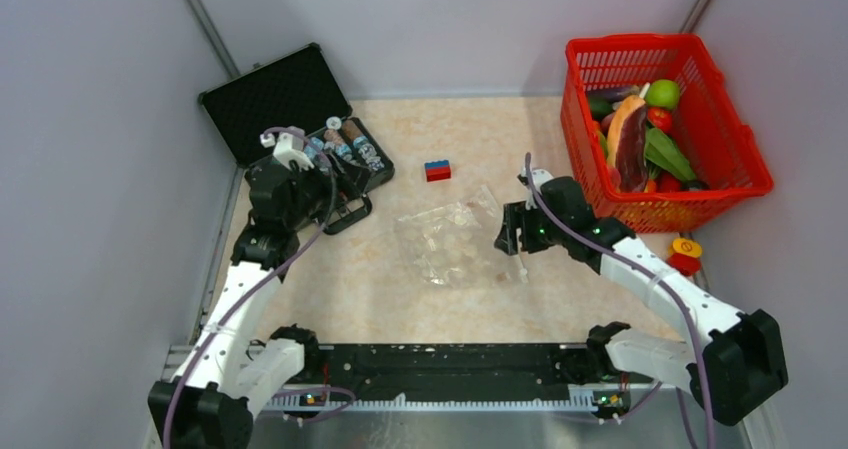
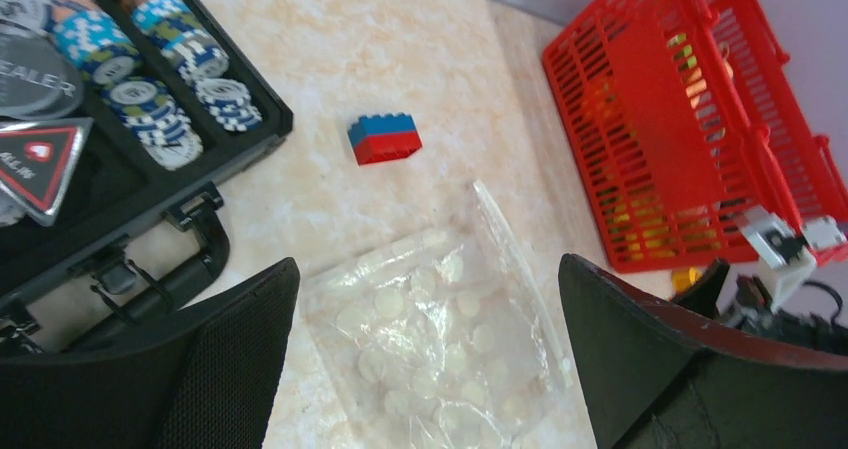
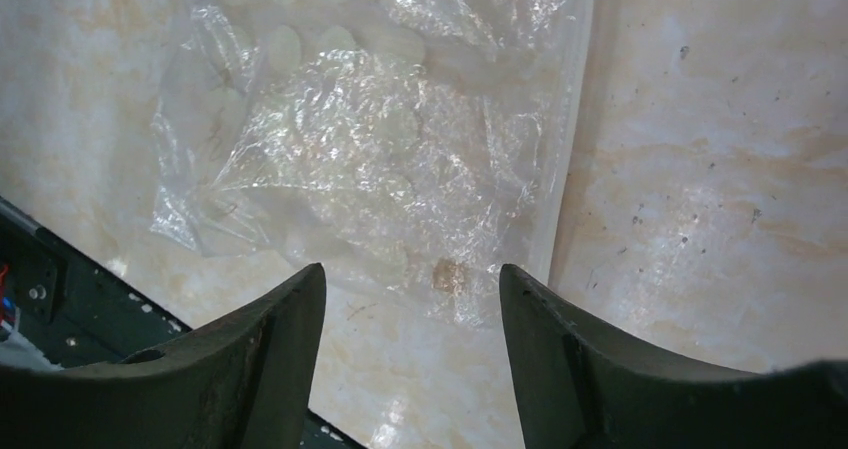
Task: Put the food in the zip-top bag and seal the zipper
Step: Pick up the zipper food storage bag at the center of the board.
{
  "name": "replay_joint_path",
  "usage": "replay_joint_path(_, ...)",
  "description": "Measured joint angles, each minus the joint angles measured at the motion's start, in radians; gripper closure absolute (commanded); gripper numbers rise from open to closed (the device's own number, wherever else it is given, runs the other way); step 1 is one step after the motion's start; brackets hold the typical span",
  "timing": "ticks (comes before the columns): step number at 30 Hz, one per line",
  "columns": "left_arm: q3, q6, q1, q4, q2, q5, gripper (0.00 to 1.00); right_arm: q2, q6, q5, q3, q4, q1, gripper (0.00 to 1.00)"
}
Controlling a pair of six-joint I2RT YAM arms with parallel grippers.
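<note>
The clear zip-top bag (image 1: 450,244) lies flat and crinkled on the marble tabletop, with its whitish zipper (image 1: 518,261) along its right edge. The food (image 1: 640,134), mixed toy fruits and vegetables, sits piled in the red basket (image 1: 640,44). My right gripper (image 1: 510,234) hovers at the bag's zipper side, open, nothing between its fingers. In the right wrist view the bag (image 3: 380,149) and zipper (image 3: 570,139) lie just beyond the right gripper (image 3: 412,279). My left gripper (image 1: 335,194) stands wide open left of the bag. The left wrist view has the bag (image 2: 440,339) and zipper (image 2: 515,259) beyond the left gripper (image 2: 428,264).
An open black case (image 1: 290,109) of poker chips stands at the back left, close to my left arm. A red-and-blue brick (image 1: 437,170) lies behind the bag. A small red and yellow piece (image 1: 685,254) rests on the table beside the basket's near corner.
</note>
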Motion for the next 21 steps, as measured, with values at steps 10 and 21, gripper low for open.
replay_joint_path(10,0.0,0.072,-0.225,-0.061,0.029,-0.123,0.01,0.174,0.039,0.119,-0.001,0.084,0.0,0.61)
replay_joint_path(21,-0.05,0.09,-0.284,-0.132,0.056,-0.139,0.01,0.381,0.14,0.256,-0.005,0.217,-0.001,0.61)
